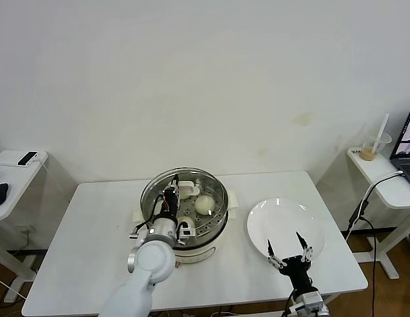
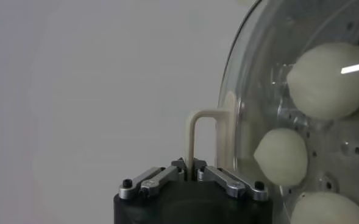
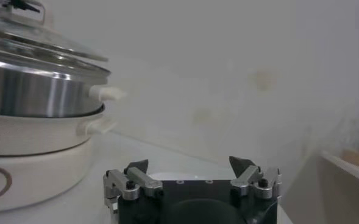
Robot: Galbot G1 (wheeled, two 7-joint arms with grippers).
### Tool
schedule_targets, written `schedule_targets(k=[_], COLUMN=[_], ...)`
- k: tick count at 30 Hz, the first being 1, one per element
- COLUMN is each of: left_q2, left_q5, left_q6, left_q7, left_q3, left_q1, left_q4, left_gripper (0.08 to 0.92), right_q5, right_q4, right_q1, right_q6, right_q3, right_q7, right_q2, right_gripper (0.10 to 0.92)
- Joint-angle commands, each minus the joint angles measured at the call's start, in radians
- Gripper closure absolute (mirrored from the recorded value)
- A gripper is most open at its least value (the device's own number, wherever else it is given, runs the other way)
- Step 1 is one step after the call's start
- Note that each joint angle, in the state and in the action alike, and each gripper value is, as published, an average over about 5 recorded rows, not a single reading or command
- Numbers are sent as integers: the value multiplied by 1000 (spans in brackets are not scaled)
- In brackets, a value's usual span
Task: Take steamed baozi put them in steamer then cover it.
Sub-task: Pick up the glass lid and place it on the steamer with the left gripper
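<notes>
The steel steamer (image 1: pixel 211 234) stands on its white base mid-table. The clear glass cover (image 1: pixel 158 188) lies over it. My left gripper (image 1: pixel 170 198) is shut on the cover's cream handle (image 2: pixel 197 131). Three baozi show through the glass in the head view: one (image 1: pixel 205 203), another (image 1: pixel 185 191) and a third (image 1: pixel 185 224). They also show in the left wrist view (image 2: pixel 328 79). My right gripper (image 1: pixel 284 240) is open and empty, well above the near part of the white plate (image 1: pixel 284 214). The right wrist view shows the steamer (image 3: pixel 39 91) and cover (image 3: pixel 33 39) off to the side.
The white plate holds nothing. A side table (image 1: pixel 13 173) at the left carries a phone and a mouse. A side table (image 1: pixel 383 175) at the right carries a drink cup (image 1: pixel 373 148) and a laptop. Cables hang at the right of the table.
</notes>
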Motion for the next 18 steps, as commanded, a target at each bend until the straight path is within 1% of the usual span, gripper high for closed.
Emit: schedule_targets(k=[1, 10, 18], left_q2=[-31, -28, -24], left_q5=[37, 46, 38], left_q6=[-13, -19, -17], left_q7=[-6, -4, 3], left_q3=[7, 0, -4], left_q1=[6, 21, 31], left_q4=[22, 17, -12], left_gripper=[855, 855, 855], right_q5=[-1, -2, -5], right_q4=[-2, -5, -7], right_q1=[3, 3, 6], right_q6=[-1, -1, -4], right_q3=[-8, -11, -18], right_q7=[1, 1, -1], right_q2=[4, 2, 3], right_gripper=[203, 203, 203])
